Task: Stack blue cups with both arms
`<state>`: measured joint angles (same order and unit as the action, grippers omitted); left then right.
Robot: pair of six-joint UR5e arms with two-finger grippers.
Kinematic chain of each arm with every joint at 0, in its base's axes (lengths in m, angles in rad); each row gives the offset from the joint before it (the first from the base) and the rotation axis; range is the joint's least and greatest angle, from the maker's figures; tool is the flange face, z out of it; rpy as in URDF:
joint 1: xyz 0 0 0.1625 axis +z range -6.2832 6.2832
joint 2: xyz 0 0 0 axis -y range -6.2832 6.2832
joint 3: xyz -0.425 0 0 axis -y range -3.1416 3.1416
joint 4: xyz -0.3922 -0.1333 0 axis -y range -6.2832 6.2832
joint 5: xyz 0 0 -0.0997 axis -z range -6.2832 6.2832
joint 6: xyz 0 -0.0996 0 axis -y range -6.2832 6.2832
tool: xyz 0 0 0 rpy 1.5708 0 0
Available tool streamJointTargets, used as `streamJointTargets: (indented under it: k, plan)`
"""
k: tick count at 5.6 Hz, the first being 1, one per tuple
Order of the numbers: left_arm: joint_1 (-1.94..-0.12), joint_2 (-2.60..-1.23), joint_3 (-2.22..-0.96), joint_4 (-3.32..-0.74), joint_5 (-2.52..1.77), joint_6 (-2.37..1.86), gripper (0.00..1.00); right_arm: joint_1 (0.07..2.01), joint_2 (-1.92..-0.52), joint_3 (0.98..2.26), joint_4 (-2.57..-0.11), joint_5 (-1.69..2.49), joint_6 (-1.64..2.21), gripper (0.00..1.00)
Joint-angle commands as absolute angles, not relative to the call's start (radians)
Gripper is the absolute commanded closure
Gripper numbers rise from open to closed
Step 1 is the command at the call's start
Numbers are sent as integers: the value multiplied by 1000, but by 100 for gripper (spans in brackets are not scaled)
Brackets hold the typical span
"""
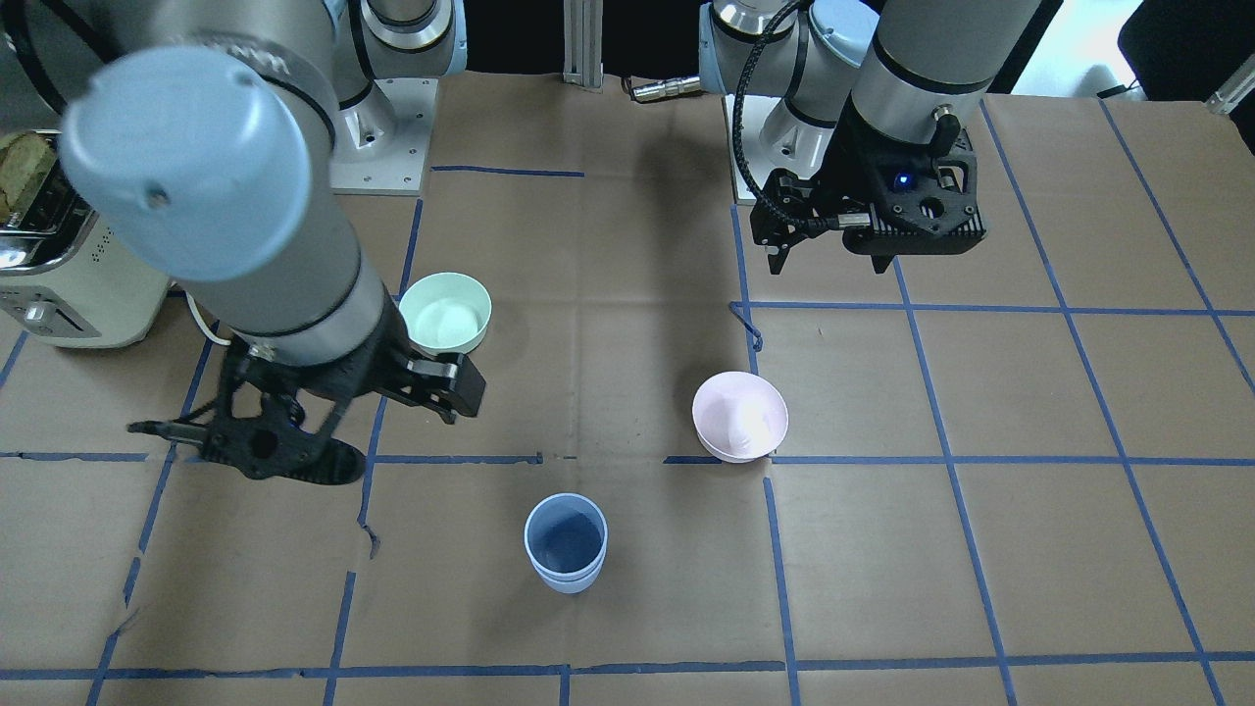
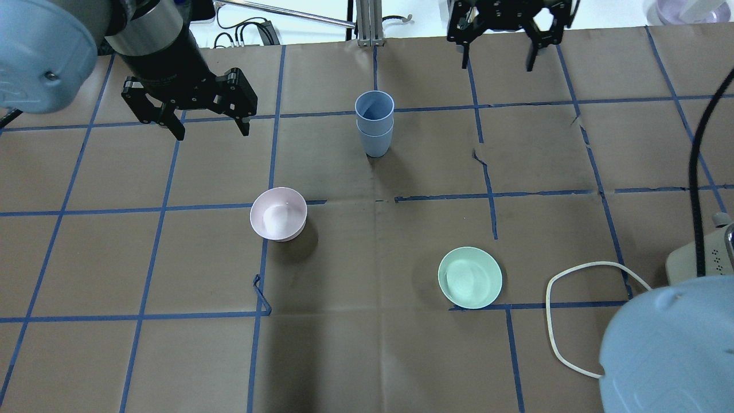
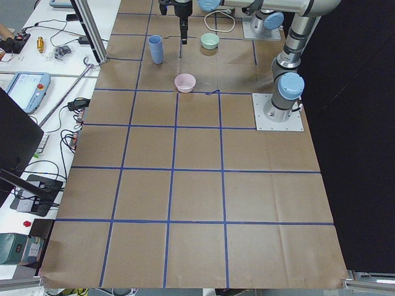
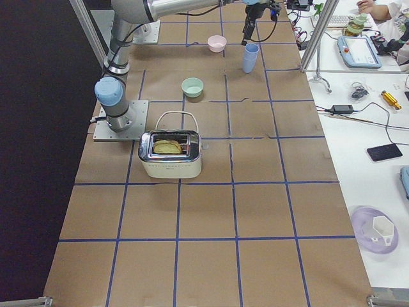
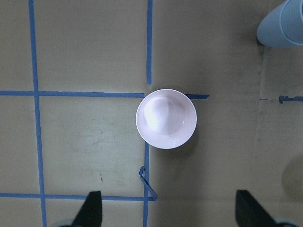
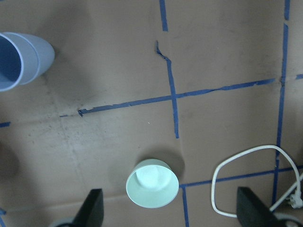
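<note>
The two blue cups (image 2: 374,129) stand upright, one nested inside the other, near the table's far middle. They also show in the front view (image 1: 566,544), the left wrist view (image 5: 283,23) and the right wrist view (image 6: 21,56). My left gripper (image 2: 212,132) is open and empty, raised to the left of the stack; in its wrist view (image 5: 170,210) it hangs over the pink bowl. My right gripper (image 2: 496,64) is open and empty, raised to the right of the stack and beyond it; it also shows in its wrist view (image 6: 173,210).
A pink bowl (image 2: 278,213) sits left of the middle and a mint-green bowl (image 2: 470,277) sits to the right, nearer the robot. A cream toaster (image 4: 170,153) with a looping white cable (image 2: 567,321) stands on the right side. Blue tape lines cross the brown paper.
</note>
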<state>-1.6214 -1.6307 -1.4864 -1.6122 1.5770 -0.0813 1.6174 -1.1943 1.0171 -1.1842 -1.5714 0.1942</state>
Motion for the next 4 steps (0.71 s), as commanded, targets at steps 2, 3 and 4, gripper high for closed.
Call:
streamJointTargets:
  k: [2,3,4]
  plan:
    - [-1621,-1631,-1486,-1612,1578,-81,1,1569,-1437,1396,-1361,-1568,152,1]
    - [-1621,-1631,-1486,-1612,1578,-81,1,1569,-1466,1479,-1478,-1572,153,1]
    - [-1621,-1631,-1486,-1612,1578,-81,1,1571,-1473,1483,-1494,-1571,153,0]
